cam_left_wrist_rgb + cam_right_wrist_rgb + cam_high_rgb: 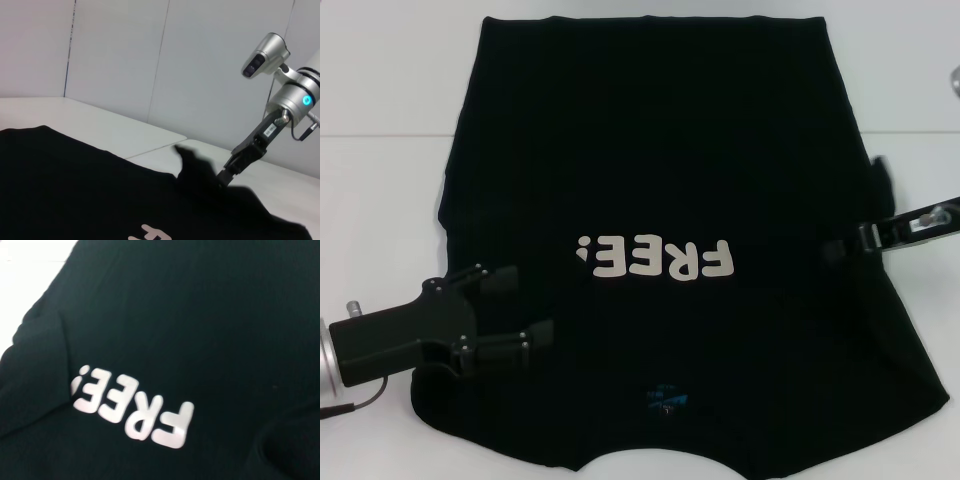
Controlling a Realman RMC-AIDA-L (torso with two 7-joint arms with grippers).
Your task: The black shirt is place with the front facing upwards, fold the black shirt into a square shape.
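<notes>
black short-sleeved fabric t-shirt (660, 150): 1
cream block-letter "FREE!" print (655, 259): 1
small blue neck label (667, 398): 1
black metal grippers: 2, left (517, 305), right (847, 245)
white table (380, 180): 1

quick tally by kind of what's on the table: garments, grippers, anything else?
Black shirt: 1, front up, "FREE!" print showing
Grippers: 2, left gripper open over the shirt's left side, right gripper pinching a raised fold at the shirt's right edge
White table: 1
Total: 4
</notes>
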